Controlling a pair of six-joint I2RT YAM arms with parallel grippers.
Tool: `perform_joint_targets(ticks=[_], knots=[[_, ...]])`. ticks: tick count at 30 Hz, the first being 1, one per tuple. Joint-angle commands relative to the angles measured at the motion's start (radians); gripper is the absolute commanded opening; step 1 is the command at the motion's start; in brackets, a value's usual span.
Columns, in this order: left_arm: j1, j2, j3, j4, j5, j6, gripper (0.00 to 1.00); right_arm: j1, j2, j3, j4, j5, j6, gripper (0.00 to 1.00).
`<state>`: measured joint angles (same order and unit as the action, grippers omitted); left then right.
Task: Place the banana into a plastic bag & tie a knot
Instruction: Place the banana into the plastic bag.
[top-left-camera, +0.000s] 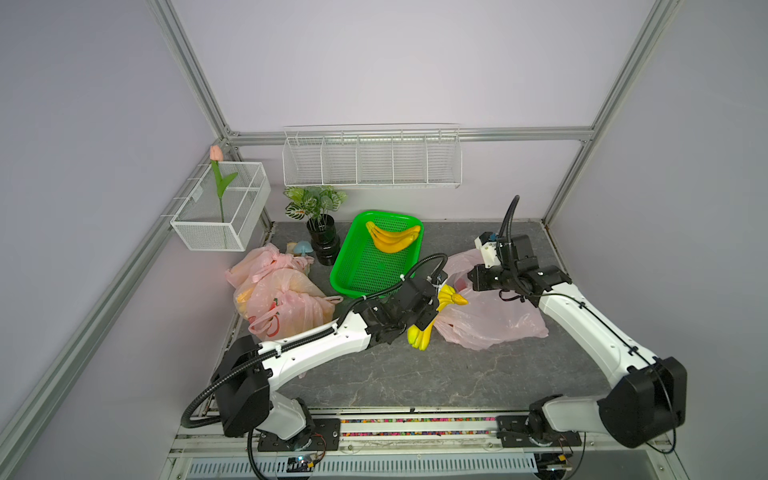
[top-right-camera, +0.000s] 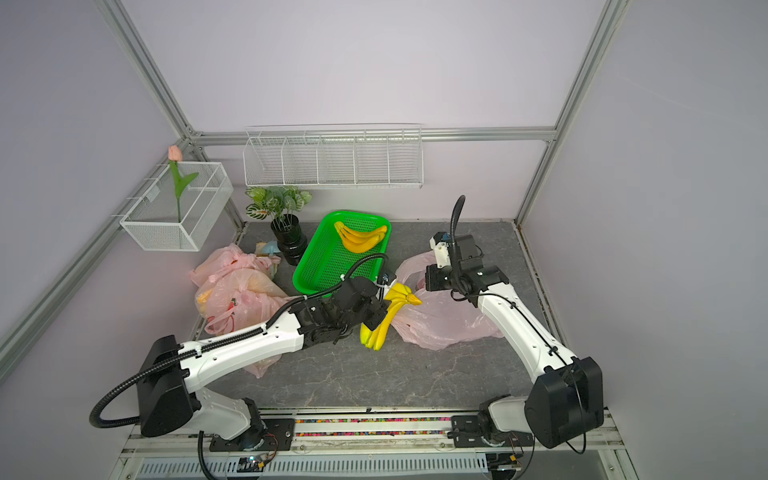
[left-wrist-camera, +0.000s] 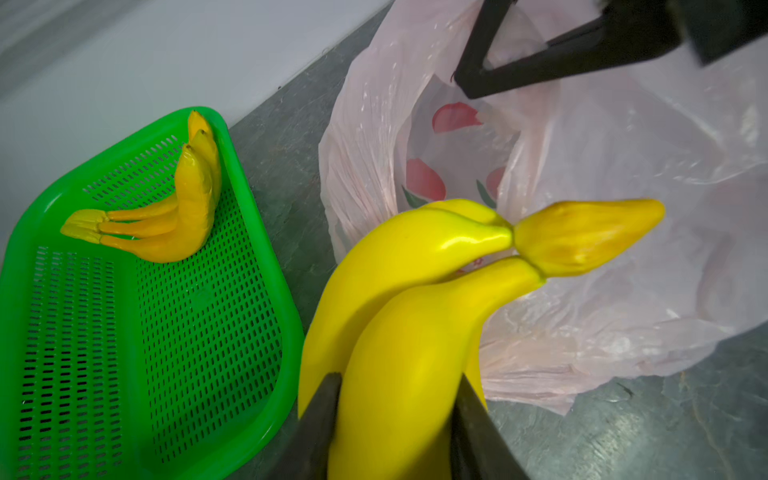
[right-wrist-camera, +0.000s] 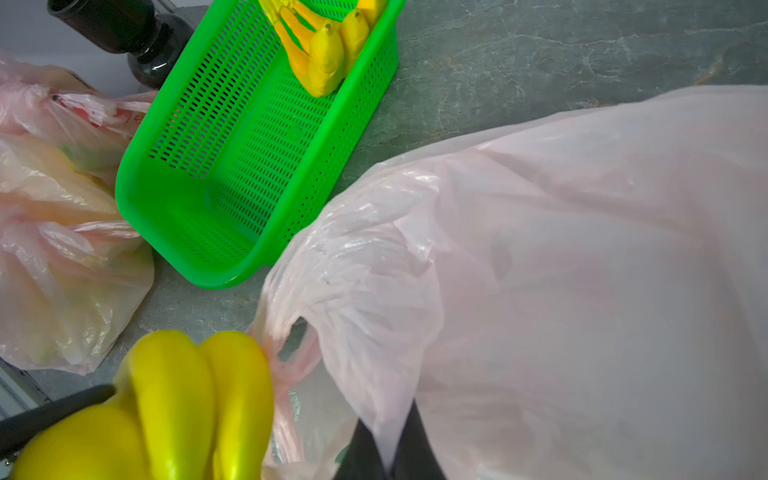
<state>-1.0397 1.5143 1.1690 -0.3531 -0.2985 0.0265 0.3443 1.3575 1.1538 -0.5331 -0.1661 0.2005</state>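
Grey stone-pattern surface, lilac walls. Left end effector part-open, clamped across banana bunch; stem end poised at mouth of pink plastic bag, not yet inside. Right end effector closed tight, pinching bag rim, holding it up. Step: insertion. Next: push bunch stem-first through opening, release well inside. Mouth width hard to judge; handles for knot lost in folds.

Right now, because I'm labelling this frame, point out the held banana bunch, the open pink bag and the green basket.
held banana bunch (left-wrist-camera: 399, 353), left wrist view, body of the front banana.
open pink bag (top-left-camera: 494, 324), in a top view, its crumpled side.
green basket (top-left-camera: 365, 266), in a top view, bare mesh floor.
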Motion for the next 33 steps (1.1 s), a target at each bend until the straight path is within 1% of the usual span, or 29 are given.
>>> perform_joint_targets(ticks=[1, 4, 7, 10, 12, 15, 16, 17, 18, 22, 25, 28, 30, 33], knots=[[0.036, 0.032, 0.064, -0.083, -0.078, -0.038, 0.06, 0.016, -0.012, 0.001, 0.011, -0.040, -0.055, 0.07], [0.084, 0.018, 0.076, -0.111, -0.097, -0.078, 0.07, 0.022, -0.012, 0.001, -0.001, -0.023, -0.071, 0.07], [0.092, 0.034, 0.121, -0.168, -0.131, -0.067, 0.07, 0.032, -0.003, 0.006, -0.005, -0.018, -0.080, 0.07], [0.090, 0.051, 0.137, -0.178, -0.110, -0.056, 0.07, 0.048, 0.006, 0.019, -0.014, -0.018, -0.081, 0.07], [0.089, 0.058, 0.148, -0.189, -0.076, -0.050, 0.08, 0.061, 0.007, 0.025, -0.018, -0.016, -0.082, 0.07], [0.062, 0.033, 0.130, -0.161, -0.096, -0.044, 0.08, 0.070, 0.012, 0.024, -0.016, 0.005, -0.076, 0.07], [0.051, 0.019, 0.119, -0.146, -0.085, -0.030, 0.08, 0.069, 0.016, 0.024, -0.020, 0.012, -0.073, 0.07], [0.047, 0.011, 0.110, -0.130, -0.044, -0.005, 0.09, 0.070, 0.018, 0.024, -0.019, 0.012, -0.069, 0.07], [0.041, 0.013, 0.105, -0.122, -0.026, -0.009, 0.09, 0.071, 0.018, 0.024, -0.017, 0.007, -0.065, 0.07], [0.023, 0.044, 0.118, -0.156, -0.054, -0.054, 0.09, 0.071, 0.005, 0.023, -0.003, -0.006, -0.033, 0.07], [0.021, 0.056, 0.097, -0.138, -0.013, -0.065, 0.09, 0.071, -0.011, 0.020, -0.003, -0.003, -0.017, 0.07], [0.002, 0.103, 0.120, -0.154, -0.001, -0.077, 0.09, 0.070, -0.014, 0.014, 0.001, -0.014, -0.003, 0.07], [-0.013, 0.130, 0.132, -0.157, 0.005, -0.087, 0.10, 0.065, -0.012, 0.008, 0.002, 0.004, 0.021, 0.07], [-0.015, 0.148, 0.123, -0.124, 0.071, -0.126, 0.10, 0.043, -0.035, -0.029, 0.054, -0.004, 0.087, 0.07]])
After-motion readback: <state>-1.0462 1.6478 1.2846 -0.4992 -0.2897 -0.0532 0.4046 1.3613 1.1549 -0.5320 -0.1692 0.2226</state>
